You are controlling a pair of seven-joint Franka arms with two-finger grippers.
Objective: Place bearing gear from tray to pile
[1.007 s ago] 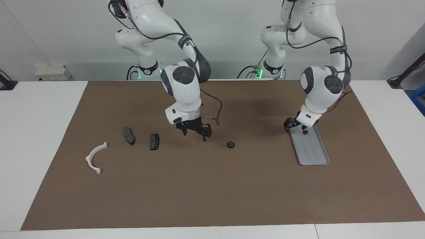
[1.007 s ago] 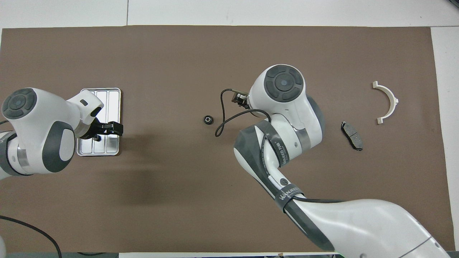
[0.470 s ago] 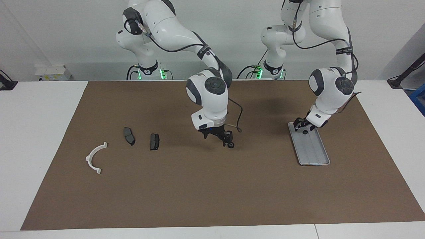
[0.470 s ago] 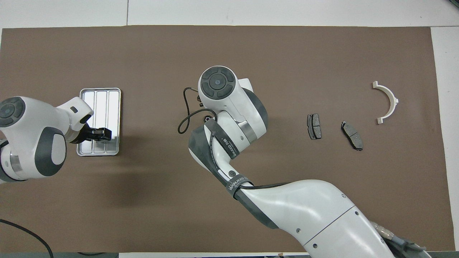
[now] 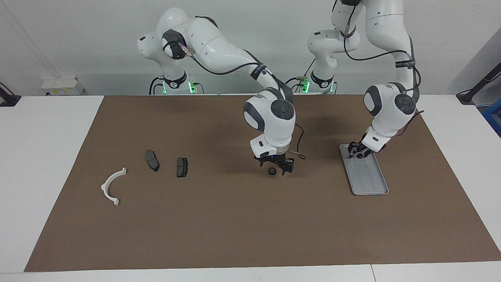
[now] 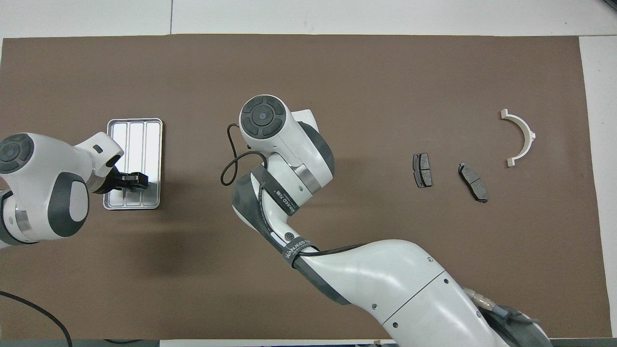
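A white table (image 5: 47, 156) stands against a pale wall, most of it covered by a brown mat (image 5: 235, 219). Toward the left arm's end of the mat lies the tray (image 5: 370, 180), silver-grey with lengthwise ridges. The left gripper (image 5: 357, 150) is down at the tray's end nearest the robots, its fingers low inside the rim; I cannot tell whether they are closed on anything (a small dark part may sit there, but the fingers hide it).

Near the middle of the mat sits a small black bearing gear (image 5: 271, 171), resting on the mat, well apart from the tray. The right gripper (image 5: 276, 166) hangs just over it with its jaws spread wide, gripping nothing.

The pile is toward the right arm's end: a dark brake pad (image 5: 182, 167), a second brake pad (image 5: 152, 160) beside it, and a white arc (image 5: 112, 186) nearest the mat's edge, none of them touching.
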